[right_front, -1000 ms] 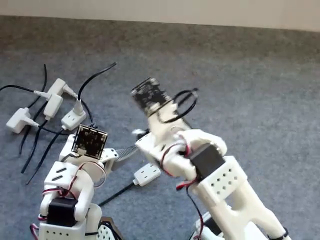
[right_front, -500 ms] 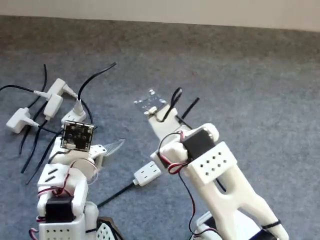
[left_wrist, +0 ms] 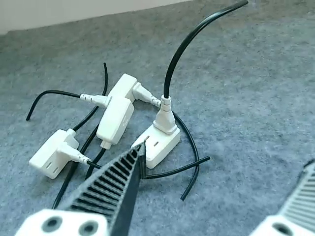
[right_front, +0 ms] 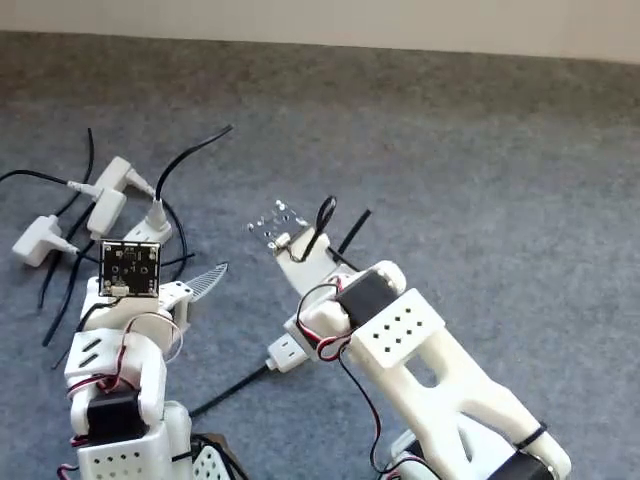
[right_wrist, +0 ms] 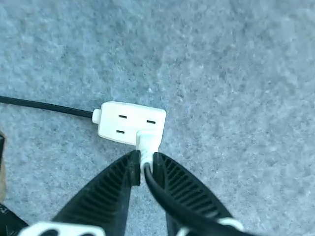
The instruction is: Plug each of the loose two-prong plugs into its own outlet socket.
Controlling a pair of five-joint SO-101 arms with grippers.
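With the right gripper [right_wrist: 144,164] pinching the small white two-prong plug [right_wrist: 146,141] against the white rectangular outlet block [right_wrist: 125,123] on the grey carpet [right_wrist: 236,73], it should push straight and gently (the block looks loose and may slide).

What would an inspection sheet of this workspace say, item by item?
Surface: grey carpet, flat.
Job's things: white plug against the outlet block; cluster of white blocks with corded plugs lies apart.
Clutter: nothing seen.
Grippers: left gripper open, facing the cluster; right gripper shut on the white plug.
Cables: black cords curl around the cluster; another leaves the outlet block.
Surroundings: pale wall beyond the carpet.
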